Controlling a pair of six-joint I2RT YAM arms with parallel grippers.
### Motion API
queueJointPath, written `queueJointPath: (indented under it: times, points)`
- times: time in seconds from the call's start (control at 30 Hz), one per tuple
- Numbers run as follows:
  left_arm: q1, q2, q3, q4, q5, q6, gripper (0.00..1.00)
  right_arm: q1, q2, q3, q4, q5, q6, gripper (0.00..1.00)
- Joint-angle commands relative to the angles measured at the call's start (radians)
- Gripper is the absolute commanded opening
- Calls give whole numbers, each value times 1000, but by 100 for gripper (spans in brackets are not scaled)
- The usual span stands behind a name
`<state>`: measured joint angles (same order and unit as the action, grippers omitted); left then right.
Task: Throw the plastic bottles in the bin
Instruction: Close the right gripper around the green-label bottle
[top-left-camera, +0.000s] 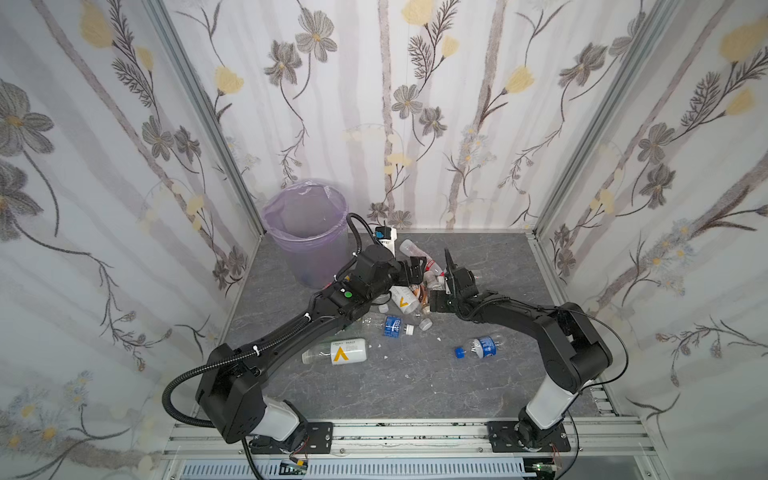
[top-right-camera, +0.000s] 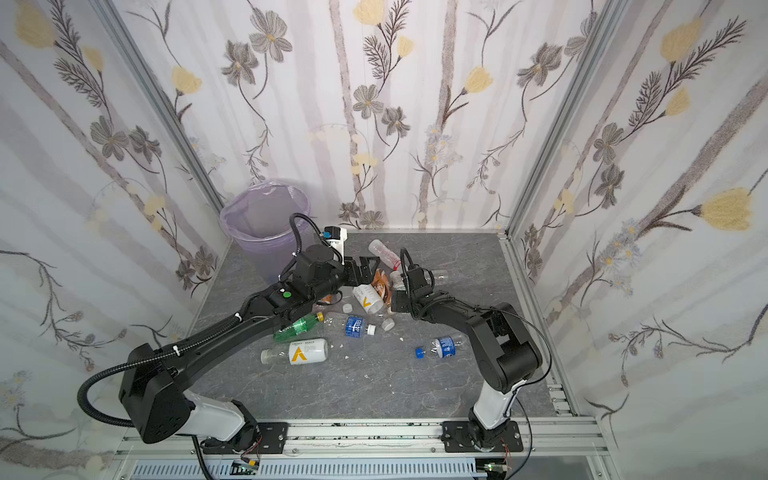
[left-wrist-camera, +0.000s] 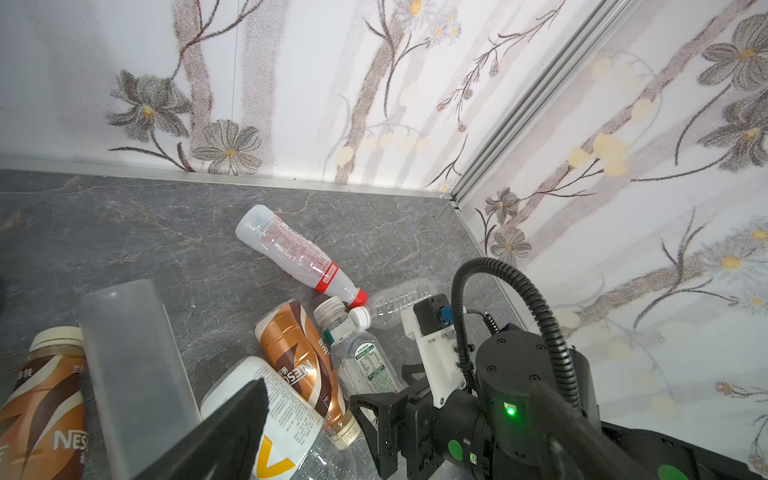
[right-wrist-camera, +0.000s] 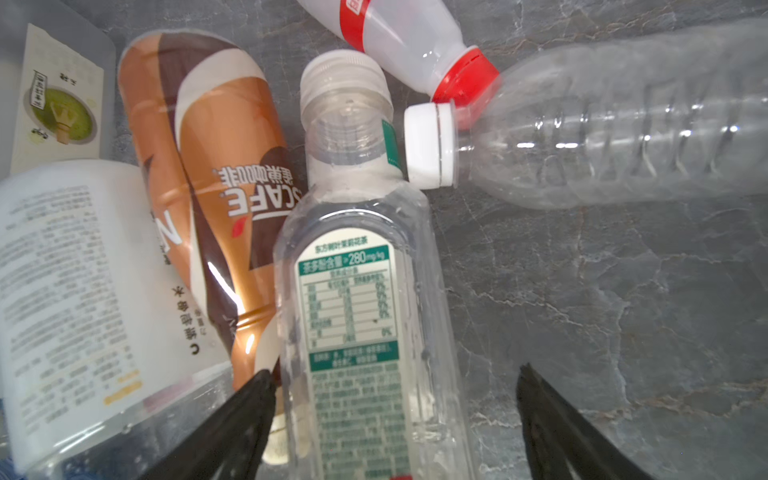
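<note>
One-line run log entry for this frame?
phase: pre-grasp | right end effector: open, straddling green-labelled clear bottle | left end effector: open

Both top views sit high above the front rail (top-left-camera: 399, 436), looking down toward the back wall (top-left-camera: 415, 124). They are far off and take in the whole tabletop (top-left-camera: 415, 386), left arm (top-left-camera: 291, 332), right arm (top-left-camera: 519, 316) and bin (top-left-camera: 305, 232). Framing is nearly equal, offset sideways. The left wrist view is low over the tabletop, faces the back right corner (left-wrist-camera: 453, 199) at mid range and catches the right arm. The right wrist view looks nearly straight down, very close. Both wrist views share the green-labelled bottle (left-wrist-camera: 370, 365), a coffee bottle (left-wrist-camera: 299, 361) and the red-capped bottle (left-wrist-camera: 299, 253).
</note>
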<state>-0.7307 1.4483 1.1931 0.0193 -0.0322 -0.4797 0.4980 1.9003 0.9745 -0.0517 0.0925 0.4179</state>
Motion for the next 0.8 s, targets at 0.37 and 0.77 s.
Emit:
queueJointPath:
  times: [0.37, 0.77]
  points:
    - [14, 14, 2, 22, 4, -40, 100, 0, 29, 1, 15, 17, -5, 68]
    - [22, 30, 23, 22, 3, -66, 100, 16, -80, -26, 34, -5, -39, 60]
